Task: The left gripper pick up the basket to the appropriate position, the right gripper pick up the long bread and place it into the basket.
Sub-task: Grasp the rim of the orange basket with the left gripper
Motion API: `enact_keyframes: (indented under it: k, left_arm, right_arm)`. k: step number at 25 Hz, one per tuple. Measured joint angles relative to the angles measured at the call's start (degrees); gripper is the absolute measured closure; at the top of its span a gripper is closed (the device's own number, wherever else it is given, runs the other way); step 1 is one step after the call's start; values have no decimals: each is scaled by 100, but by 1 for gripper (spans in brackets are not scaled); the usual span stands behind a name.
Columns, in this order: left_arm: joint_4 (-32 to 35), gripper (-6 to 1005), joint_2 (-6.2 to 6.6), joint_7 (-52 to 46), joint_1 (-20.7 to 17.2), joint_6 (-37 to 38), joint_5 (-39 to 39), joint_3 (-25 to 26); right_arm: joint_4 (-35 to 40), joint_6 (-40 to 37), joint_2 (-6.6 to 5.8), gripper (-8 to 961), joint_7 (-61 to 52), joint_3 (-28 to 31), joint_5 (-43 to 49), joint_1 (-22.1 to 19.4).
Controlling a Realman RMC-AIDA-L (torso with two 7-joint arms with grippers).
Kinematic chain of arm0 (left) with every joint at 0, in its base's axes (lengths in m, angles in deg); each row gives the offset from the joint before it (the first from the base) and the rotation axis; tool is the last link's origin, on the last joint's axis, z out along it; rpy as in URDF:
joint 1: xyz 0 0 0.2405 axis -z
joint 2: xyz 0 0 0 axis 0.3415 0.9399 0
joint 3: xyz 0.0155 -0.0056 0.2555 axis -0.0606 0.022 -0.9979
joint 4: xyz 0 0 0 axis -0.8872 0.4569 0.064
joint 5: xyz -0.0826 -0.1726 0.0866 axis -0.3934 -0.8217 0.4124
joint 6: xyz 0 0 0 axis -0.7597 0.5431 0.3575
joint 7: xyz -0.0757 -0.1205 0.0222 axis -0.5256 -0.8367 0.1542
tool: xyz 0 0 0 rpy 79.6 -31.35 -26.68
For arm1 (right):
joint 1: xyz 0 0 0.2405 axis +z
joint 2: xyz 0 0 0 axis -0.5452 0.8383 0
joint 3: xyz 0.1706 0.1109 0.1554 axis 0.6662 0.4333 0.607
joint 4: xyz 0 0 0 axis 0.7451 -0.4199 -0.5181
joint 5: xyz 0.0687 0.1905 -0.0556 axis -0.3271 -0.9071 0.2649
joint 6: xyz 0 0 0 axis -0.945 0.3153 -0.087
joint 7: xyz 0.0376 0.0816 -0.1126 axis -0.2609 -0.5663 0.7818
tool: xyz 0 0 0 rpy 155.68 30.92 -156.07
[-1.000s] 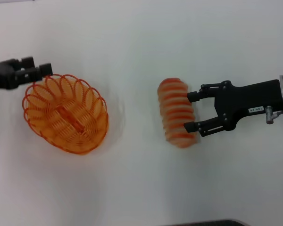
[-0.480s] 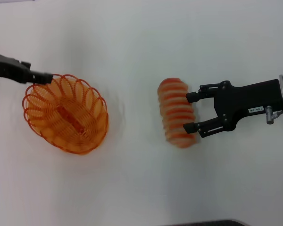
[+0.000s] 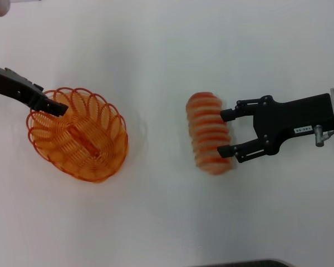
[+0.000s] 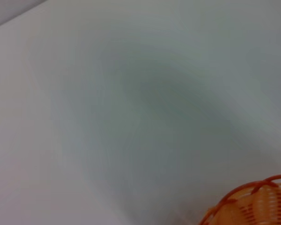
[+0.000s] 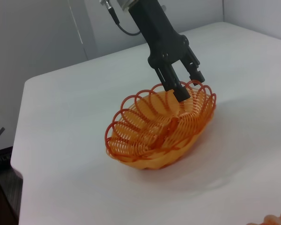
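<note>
1. My left gripper point(image 3: 54, 107) was at the far-left end of the basket point(image 3: 78, 133), its tips down at the looped rim. In the right wrist view my left gripper point(image 5: 187, 84) showed one finger inside the rim and one outside, with a wide gap between them. I judged the rim straddled but not clamped.

2. My own left wrist view caught only a corner of the basket point(image 4: 253, 201) and none of my fingers, so it gave no check on contact.

3. The basket stood flat on the white bench point(image 3: 156, 55), upright and empty, on my left side. Nothing showed it lifted.

4. My right gripper point(image 3: 225, 132) was held level at the right flank of the long bread point(image 3: 209, 132). Its fingers were spread fairly wide, with the tips at or just beside the crust near the loaf's middle and nearer end. I could not confirm touch.

5. The long bread lay on the bench, well apart from the basket, with its length running away from me.

6. Progress, as judged: both approaches were made and neither grasp was completed. Left to do: close on the rim and reposition the basket, then close on the loaf, carry it across and set it lengthwise inside.
</note>
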Motion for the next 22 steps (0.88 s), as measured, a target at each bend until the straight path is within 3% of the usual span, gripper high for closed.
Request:
enact_keyframes:
  k: [11, 19, 22]
  left_arm:
    - [5, 206, -145, -187, 48, -192, 448, -353]
    - [18, 342, -187, -253, 90, -340, 616, -527]
    - [24, 443, -189, -257, 92, -359, 616, -538]
  right_arm:
    - [3, 0, 2, 56, 0, -1, 3, 0]
    - [2, 2, 10, 55, -1, -1, 3, 0]
    - [2, 15, 11, 55, -5, -1, 3, -5]
